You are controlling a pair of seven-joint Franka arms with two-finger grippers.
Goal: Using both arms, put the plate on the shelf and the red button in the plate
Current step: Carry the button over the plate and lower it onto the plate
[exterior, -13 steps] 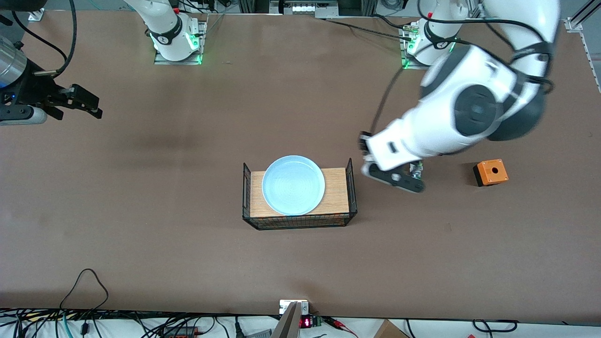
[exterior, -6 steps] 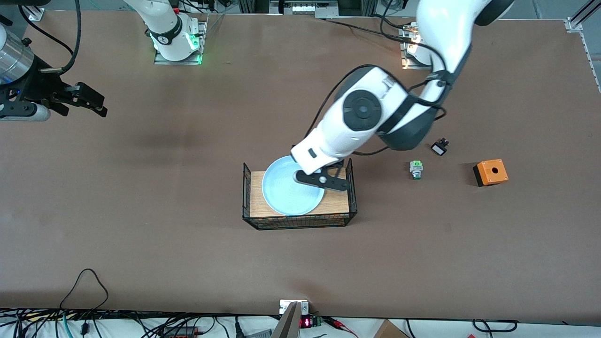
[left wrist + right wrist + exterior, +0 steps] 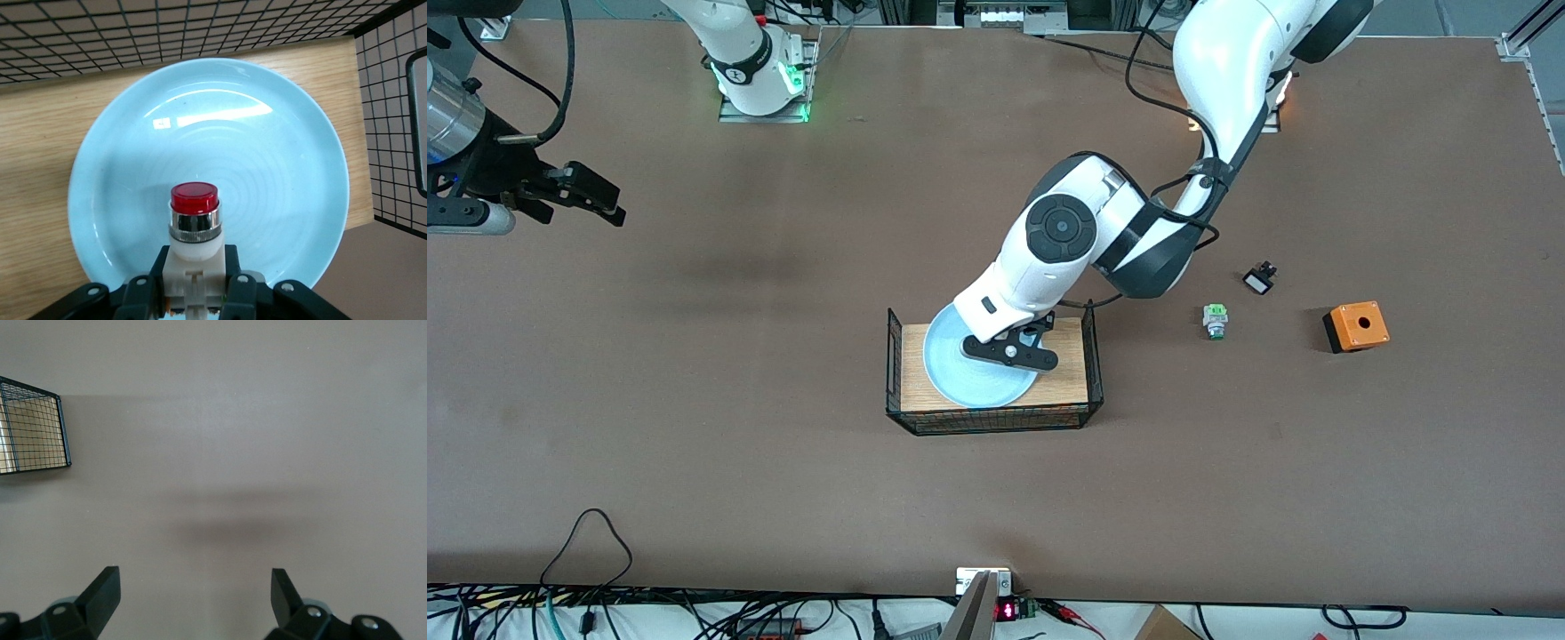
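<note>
Over the middle of the desk [image 3: 694,427], the left pincer [image 3: 1009,352] hangs right above the plate [image 3: 951,373], and it's got the red button [image 3: 194,220] clamped by its whitish body between the fingers [image 3: 235,283]. In the left wrist view the red cap points away from the fingers and out over the centre of the plate, with a shiny metal ring just under the cap. I can't tell if the button is touching the plate or just hovering over it.

That plate is pale light-blue and sits flat on the wooden floor of a black wire basket [image 3: 1092,356], more toward the right arm's end of the basket, so a strip of bare wood shows at the left arm's end.

Meanwhile the right pincer [image 3: 587,197] waits way off at the right arm's end of the desk, fingers spread wide with nothing between them, only brown desk under it.

Toward the left arm's end of the desk there's a green-capped button [image 3: 1215,320], a little black-and-white switch [image 3: 1259,280] near it and farther from the front camera, and an orange box [image 3: 1356,325] with a hole in its top.
</note>
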